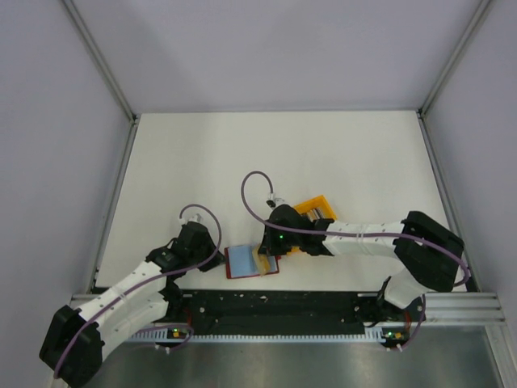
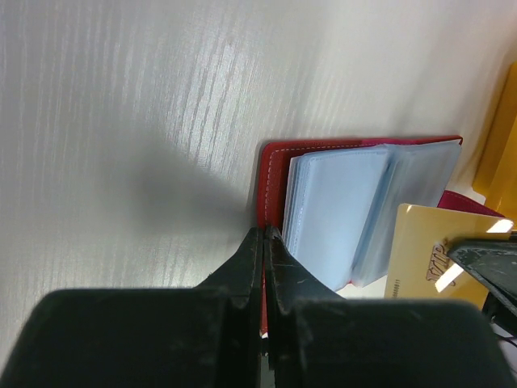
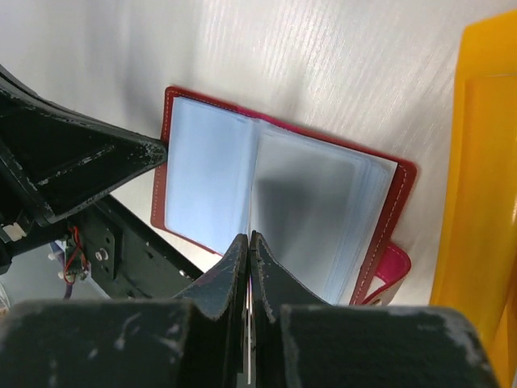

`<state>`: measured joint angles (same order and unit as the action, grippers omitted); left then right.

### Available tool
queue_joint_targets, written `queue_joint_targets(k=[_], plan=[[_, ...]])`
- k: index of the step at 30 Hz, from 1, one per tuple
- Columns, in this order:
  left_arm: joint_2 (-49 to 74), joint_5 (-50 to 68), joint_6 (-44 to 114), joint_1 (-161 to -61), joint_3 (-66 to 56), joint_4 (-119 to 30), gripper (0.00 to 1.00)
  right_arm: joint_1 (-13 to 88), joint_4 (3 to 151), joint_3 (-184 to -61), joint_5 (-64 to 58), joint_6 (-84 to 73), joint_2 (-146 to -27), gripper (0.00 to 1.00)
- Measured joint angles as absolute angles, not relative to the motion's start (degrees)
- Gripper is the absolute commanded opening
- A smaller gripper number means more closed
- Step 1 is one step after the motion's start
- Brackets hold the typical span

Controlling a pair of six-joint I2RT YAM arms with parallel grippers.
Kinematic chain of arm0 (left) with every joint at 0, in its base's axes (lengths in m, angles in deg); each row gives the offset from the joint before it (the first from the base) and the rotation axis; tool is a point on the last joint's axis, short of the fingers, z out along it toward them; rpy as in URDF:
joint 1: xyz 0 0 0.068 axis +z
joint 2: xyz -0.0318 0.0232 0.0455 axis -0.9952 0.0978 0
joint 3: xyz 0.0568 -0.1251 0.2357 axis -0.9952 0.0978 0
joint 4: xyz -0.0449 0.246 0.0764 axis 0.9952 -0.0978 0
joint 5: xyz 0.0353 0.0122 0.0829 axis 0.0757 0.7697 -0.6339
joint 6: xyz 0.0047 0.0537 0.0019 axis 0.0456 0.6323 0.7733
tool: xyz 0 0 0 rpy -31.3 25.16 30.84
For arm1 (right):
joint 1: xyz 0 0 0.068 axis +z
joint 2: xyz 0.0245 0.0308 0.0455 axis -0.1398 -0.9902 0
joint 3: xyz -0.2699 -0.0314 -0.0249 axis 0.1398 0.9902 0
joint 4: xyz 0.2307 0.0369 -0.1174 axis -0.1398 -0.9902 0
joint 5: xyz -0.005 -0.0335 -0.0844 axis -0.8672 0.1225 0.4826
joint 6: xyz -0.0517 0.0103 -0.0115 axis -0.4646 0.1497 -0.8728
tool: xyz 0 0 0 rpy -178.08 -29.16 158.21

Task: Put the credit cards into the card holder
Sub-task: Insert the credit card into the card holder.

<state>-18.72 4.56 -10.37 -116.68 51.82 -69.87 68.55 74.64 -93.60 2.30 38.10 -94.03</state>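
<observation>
Card holder (image 3: 279,133): dark red and lying open and flat on the white table, near the front edge and between the two arms.
Sleeves (image 3: 210,178): clear plastic pockets fanned across both halves of the open holder. I cannot tell whether any of them has a card in it.
Snap tab (image 3: 393,268): pink-red, sticking out from the holder's corner on the side nearest the yellow bin.
Card (image 2: 420,250): gold-coloured with a raised pattern. It is held at one end and tilted, just above the holder's sleeves. From the right wrist it shows only as a thin pale line between the fingers.
Right gripper (image 3: 249,240): fingers pressed together and clamped on the card, with the tips over the fold of the sleeves.
Left gripper (image 2: 262,236): fingers together at the holder's outer edge. A sliver of the red cover shows between them, so it is pinching that edge.
Yellow bin (image 1: 315,208): plastic, standing just beyond the holder on the right arm's side and partly covered by that arm.
Table (image 1: 323,153): white, with walls at the back and on both sides.
</observation>
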Motion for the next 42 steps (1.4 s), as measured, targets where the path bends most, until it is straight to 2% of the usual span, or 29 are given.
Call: queue_joint_targets(k=[26, 42], plan=[[-18.7, 4.8, -10.6, -116.7, 52.5, -69.1, 0.00, 67.6, 95.7, -85.5, 1.4, 48.7, -101.2, 0.00], [-18.7, 4.8, -10.6, -116.7, 52.6, -69.0, 0.00, 66.9, 101.0, -86.4, 0.1, 49.8, -105.2, 0.00]])
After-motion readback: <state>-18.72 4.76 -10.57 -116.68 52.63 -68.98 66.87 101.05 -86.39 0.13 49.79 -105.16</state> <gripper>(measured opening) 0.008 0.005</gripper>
